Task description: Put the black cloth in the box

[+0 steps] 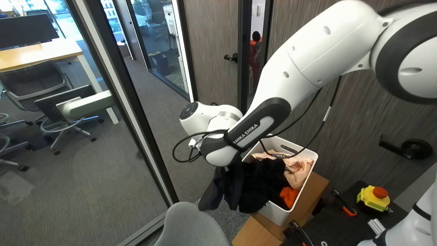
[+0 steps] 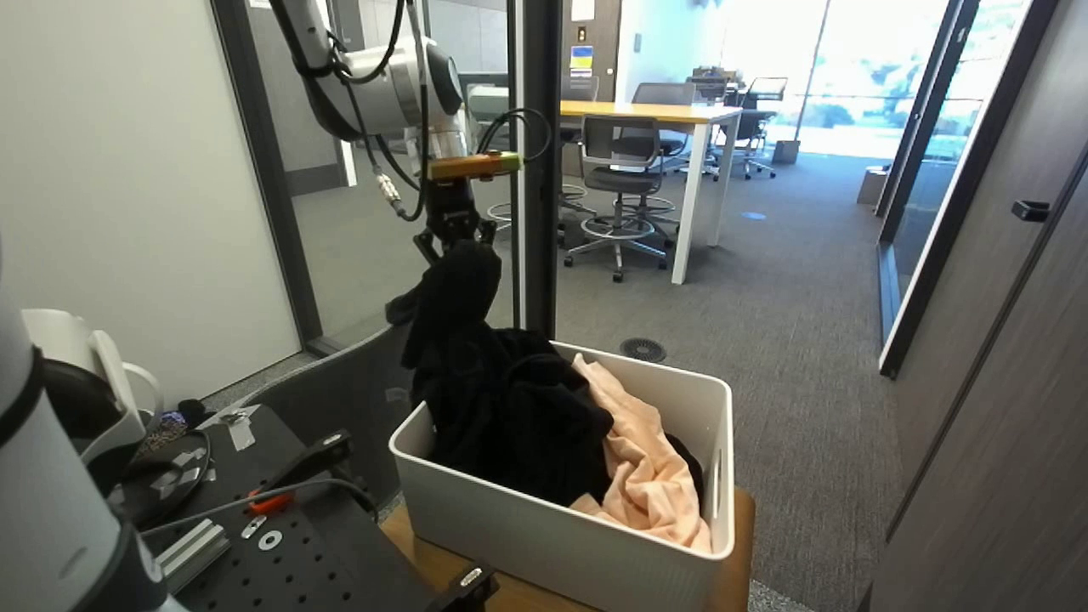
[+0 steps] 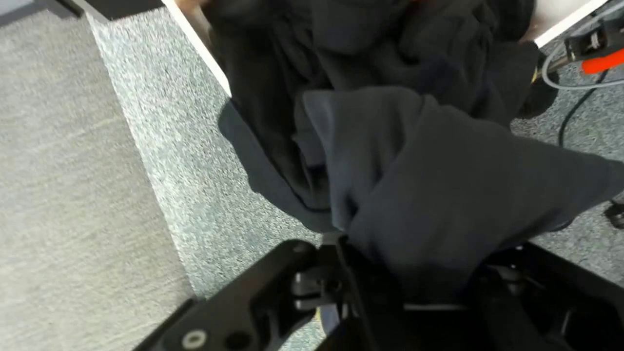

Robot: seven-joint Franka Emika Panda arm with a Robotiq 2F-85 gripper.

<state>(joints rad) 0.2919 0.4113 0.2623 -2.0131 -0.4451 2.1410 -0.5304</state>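
Some black cloth (image 2: 518,416) is clamped in your hand (image 2: 456,241), left of centre in an exterior view, draping down outside the white box (image 2: 544,540).

Panda arm (image 1: 285,78) is angled down from the upper right in an exterior view, big round joint (image 1: 387,58) up top, and the EMIKA-labelled forearm (image 1: 247,135) is slanted low toward the left. The wrist (image 1: 213,119) is bent at the bottom end. In an exterior view the Robotiq gripper (image 2: 459,242) is pointed pretty much straight down, jaws clamped in a grip, tips hidden. Its fingers (image 3: 234,307) are shown kinda blurry in the wrist view, down at the bottom.
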